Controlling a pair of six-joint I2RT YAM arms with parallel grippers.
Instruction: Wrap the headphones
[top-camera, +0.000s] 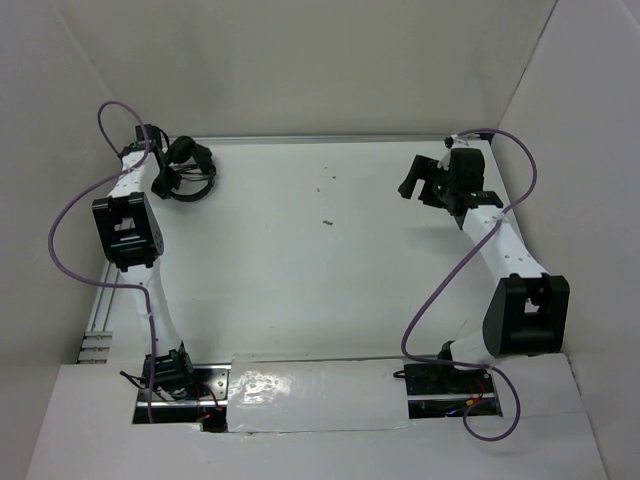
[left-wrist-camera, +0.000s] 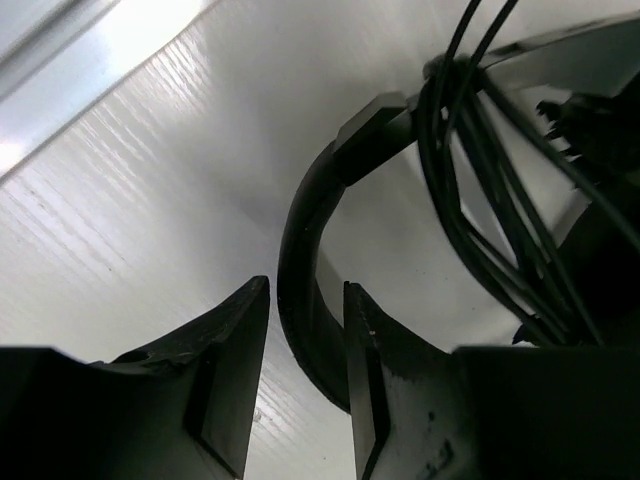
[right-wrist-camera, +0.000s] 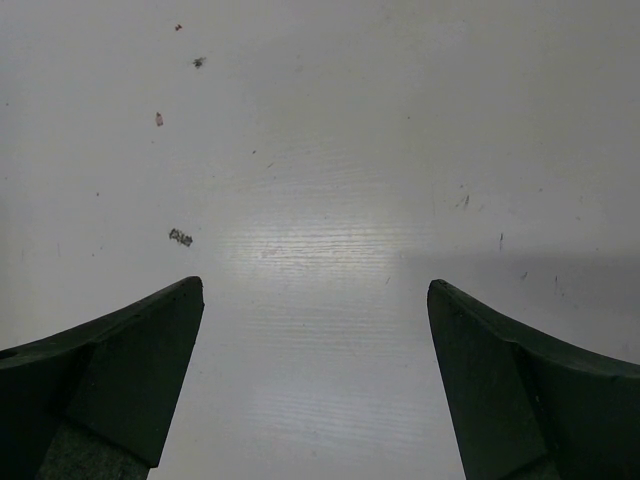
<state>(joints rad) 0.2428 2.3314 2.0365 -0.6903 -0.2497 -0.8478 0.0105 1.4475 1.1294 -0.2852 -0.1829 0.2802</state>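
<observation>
The black headphones (top-camera: 188, 168) lie at the table's far left corner, with the thin cord (left-wrist-camera: 470, 200) bunched in loops around the headband (left-wrist-camera: 300, 240). My left gripper (top-camera: 163, 172) is over them. In the left wrist view, that gripper (left-wrist-camera: 306, 285) has its jaws a little apart around the curved headband. The band lies against the right finger, and a strip of table shows between it and the left finger. An earcup is partly visible at the right edge. My right gripper (top-camera: 420, 180) hovers at the far right, and in its own view (right-wrist-camera: 315, 285) it is wide open over bare table.
Small dark specks (top-camera: 327, 222) lie on the white table (top-camera: 320, 280) near the middle back. White walls close in the back and both sides. A metal rail (top-camera: 100, 312) runs along the left edge. Silver tape (top-camera: 310, 395) covers the front edge between the arm bases.
</observation>
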